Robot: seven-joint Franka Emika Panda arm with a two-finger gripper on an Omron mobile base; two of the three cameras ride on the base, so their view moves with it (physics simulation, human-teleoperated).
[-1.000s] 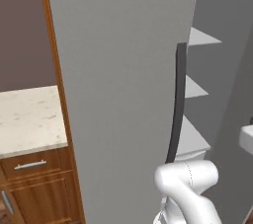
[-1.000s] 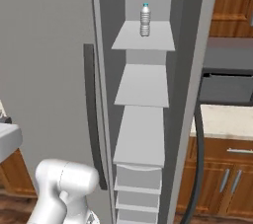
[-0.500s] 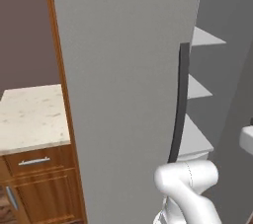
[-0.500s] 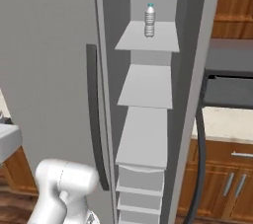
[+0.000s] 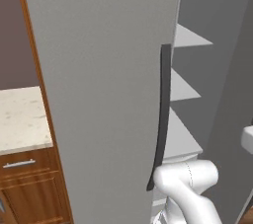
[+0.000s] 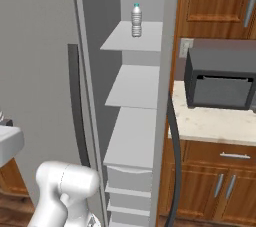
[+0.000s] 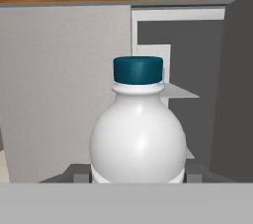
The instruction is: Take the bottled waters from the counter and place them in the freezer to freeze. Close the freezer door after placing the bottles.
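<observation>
Bottled water (image 7: 138,134), teal cap up, gripped in the closed hand (image 7: 138,176) facing the open freezer (image 6: 132,121). Second bottle (image 6: 136,20) upright on the top white shelf (image 6: 135,38); freezer door (image 5: 104,94) swung wide, dark bar handle (image 5: 160,114) on its edge. Beige counter (image 6: 220,123) with toaster oven (image 6: 220,81) just right of the freezer.

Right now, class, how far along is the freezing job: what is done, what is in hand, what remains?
Done: one bottled water stands upright on a high white shelf inside the freezer. In hand: the claw is shut on the second bottle, teal cap up, facing the open compartment. Left: set this bottle on a shelf, then swing the freezer door shut, perhaps by its dark bar handle.
</observation>
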